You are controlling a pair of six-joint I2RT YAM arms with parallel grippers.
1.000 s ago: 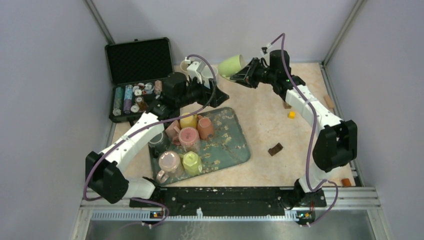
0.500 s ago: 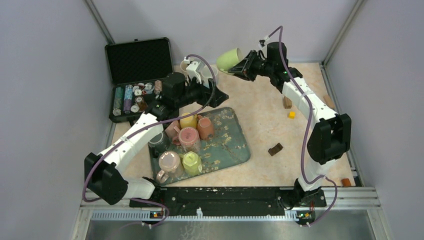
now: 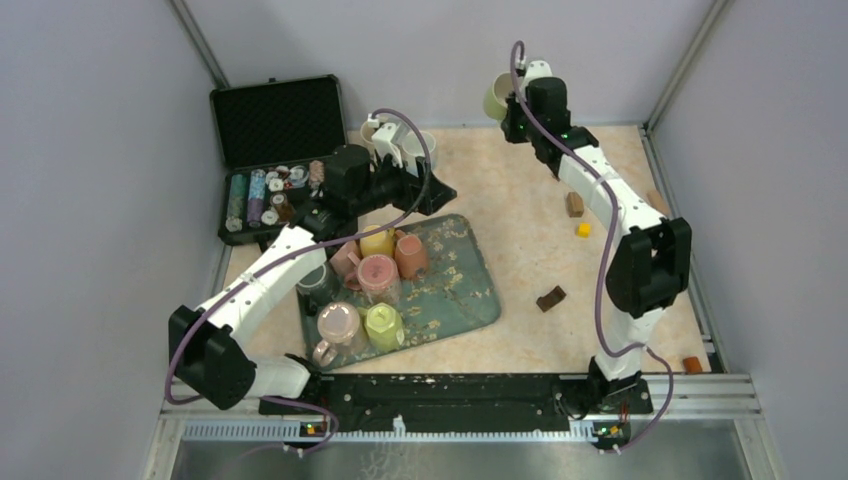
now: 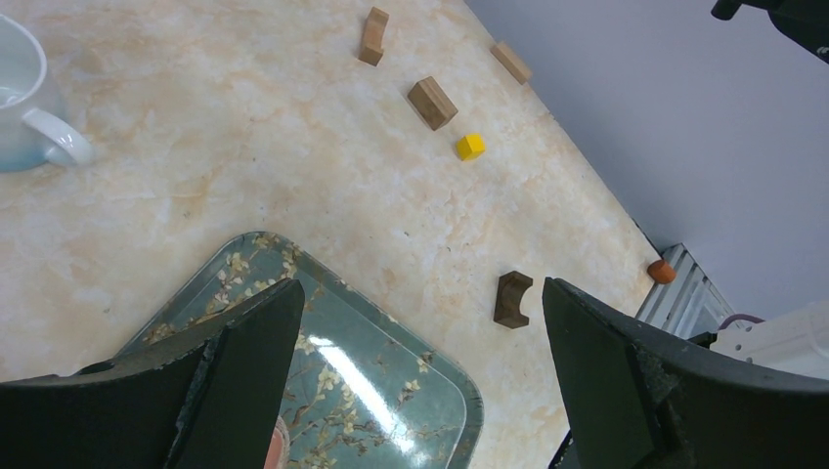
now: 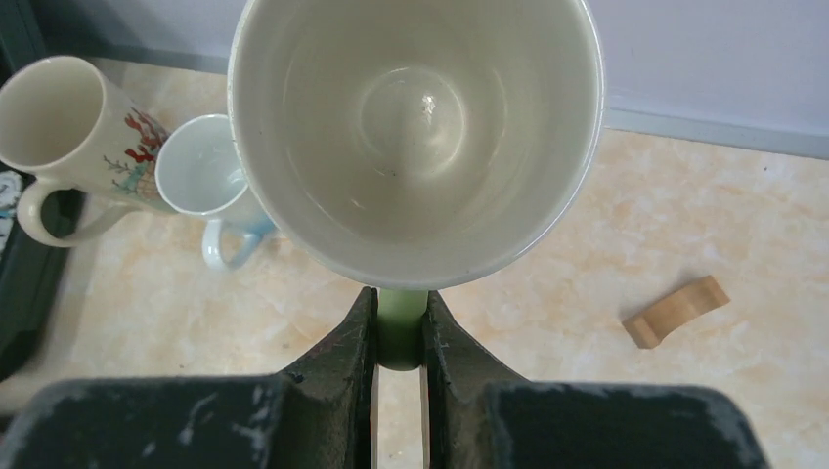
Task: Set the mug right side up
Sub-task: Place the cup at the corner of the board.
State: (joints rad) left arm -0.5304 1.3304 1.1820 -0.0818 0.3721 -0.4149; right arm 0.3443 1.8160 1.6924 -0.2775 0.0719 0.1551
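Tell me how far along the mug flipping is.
Done: cream mug and white mug stand upright. In hand: right gripper holds the green mug by its handle, airborne. Left: set it down upright; mugs on the tray look inverted.

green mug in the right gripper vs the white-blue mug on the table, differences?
The green mug is in the air, right gripper shut on its handle; the white-blue mug stands on the table, untouched. The green mug's handle is green; the white-blue mug's is white, tinted blue. Shared: both empty, mouths toward the right wrist camera.
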